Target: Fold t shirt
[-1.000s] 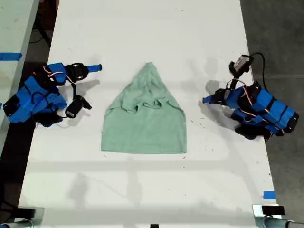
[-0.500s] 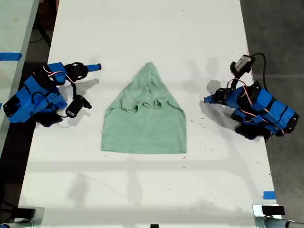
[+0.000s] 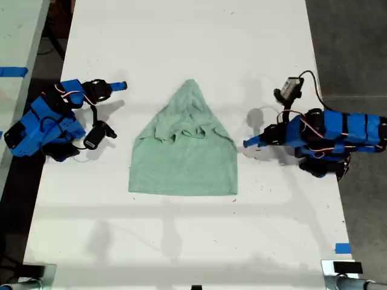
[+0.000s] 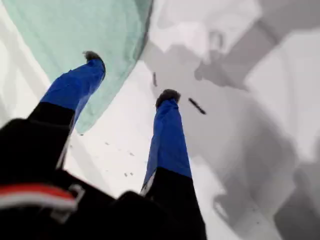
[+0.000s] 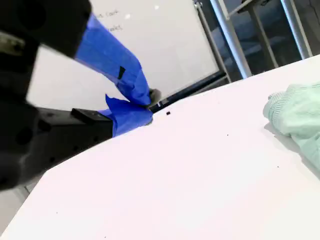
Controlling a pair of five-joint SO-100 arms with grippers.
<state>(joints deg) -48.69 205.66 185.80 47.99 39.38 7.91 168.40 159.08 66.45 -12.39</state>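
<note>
Now the t shirt (image 3: 184,145) lies centre frame on the table (image 3: 181,36) in the exterior view, sleeves folded in. My first gripper (image 3: 249,142), jaws spread, reaches for its hem edge; my second gripper (image 5: 142,107) looks closed, parked aside.

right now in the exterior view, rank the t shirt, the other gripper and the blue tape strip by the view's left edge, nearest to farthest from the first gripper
1. The t shirt, mid-table, just beside my first gripper.
2. My second gripper, across the shirt on the view's left.
3. The blue tape strip, on the neighbouring surface at the far left edge.
</note>
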